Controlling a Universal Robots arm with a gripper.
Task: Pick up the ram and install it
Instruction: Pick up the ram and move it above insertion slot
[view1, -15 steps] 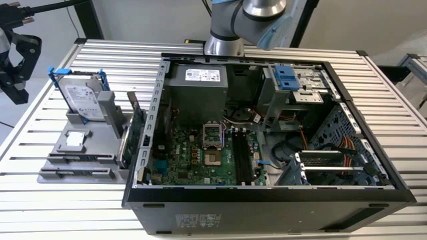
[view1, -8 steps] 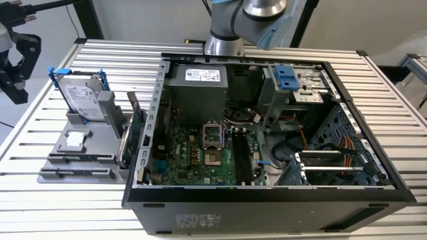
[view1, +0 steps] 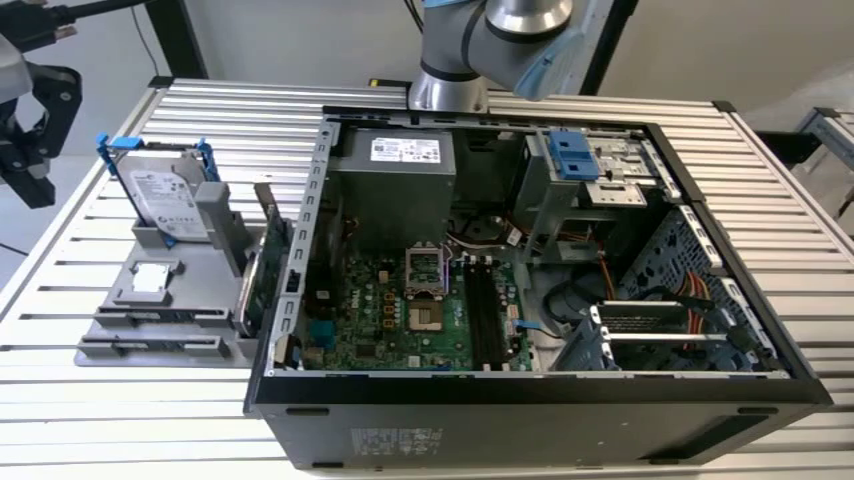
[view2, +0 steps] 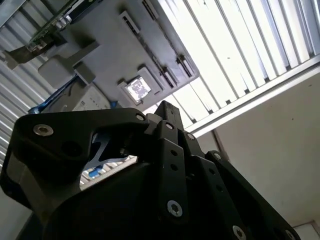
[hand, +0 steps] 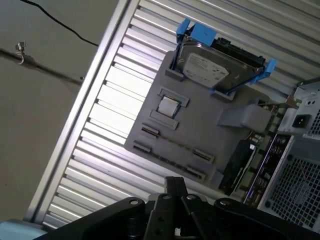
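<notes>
Dev: gripper (hand: 175, 184) sits closest to the lens in both wrist views, black housing, screw heads showing. It points at the grey fixture plate (hand: 200, 127) and hangs clear of it, no contact.
Ops: clamped or released?
Dev: fingers are shut, nothing between them.
Ops: task part?
Dev: ram (hand: 176, 144) looks to be on the fixture plate. It's a thin greyish strip, edge-on, running between two small end clips, in the row next to the square chip (hand: 168, 106) at the plate's middle. Very thin from here, so not fully sure. Apart from the gripper.
Ops: rest of the plate?
Dev: hard drive (hand: 220, 62) in a blue frame stands upright at the plate end farthest from the ram's row. second clip row (hand: 142, 147) runs just beside the ram's row, along the plate edge nearest the gripper. green expansion card (view1: 272, 258) stands on edge along the plate side facing the computer case (view1: 534, 410).
Ops: case?
Dev: just beside the plate, open side up, motherboard (view1: 374, 320) exposed. long dark memory slots (view1: 483, 310) lie past the card as seen from the plate. can't tell what sits in them.
Ops: exterior view?
Dev: gripper is at the exterior view's left edge, off the plate side away from the case. slatted metal table (view1: 80, 420) carries plate and case.
</notes>
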